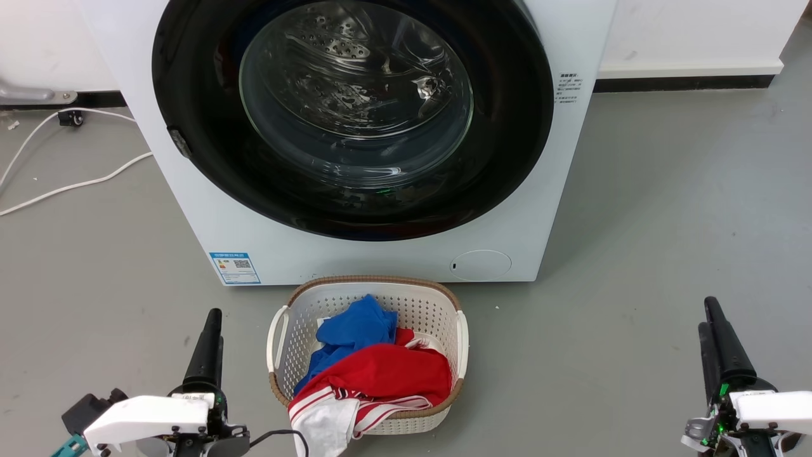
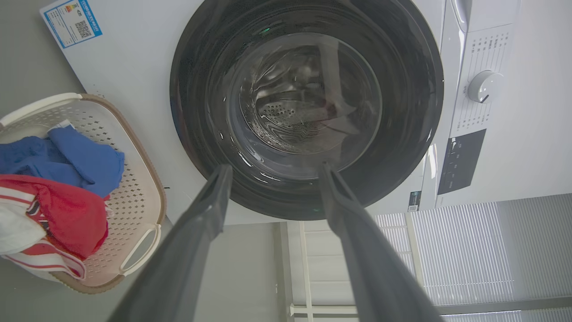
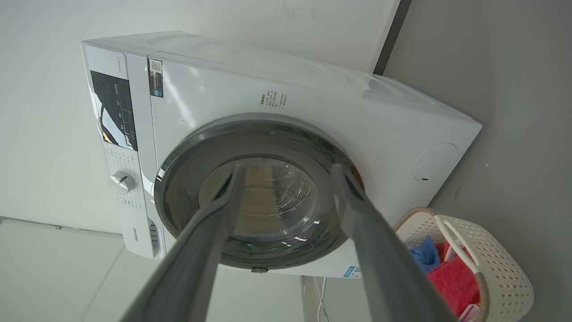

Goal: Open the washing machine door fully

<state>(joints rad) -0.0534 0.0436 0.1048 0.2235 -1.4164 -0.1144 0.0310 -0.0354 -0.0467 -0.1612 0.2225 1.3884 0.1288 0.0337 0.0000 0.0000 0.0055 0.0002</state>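
Note:
The white washing machine (image 1: 380,260) stands straight ahead with its round glossy black washing machine door (image 1: 355,120) lying flat against the front. A small dark tab (image 1: 179,143) sits on the door's left edge. My left gripper (image 1: 211,330) hovers low at the lower left, well short of the machine. In its wrist view the left gripper (image 2: 272,167) is open, with the door (image 2: 308,107) far beyond its fingers. My right gripper (image 1: 715,324) hangs at the lower right, also away from the machine. The right gripper (image 3: 288,167) is open and empty, facing the door (image 3: 272,201).
A white laundry basket (image 1: 371,280) with blue and red clothes sits on the grey floor right below the door, between my arms. White cables (image 1: 63,185) trail across the floor at the left. A white wall runs behind the machine.

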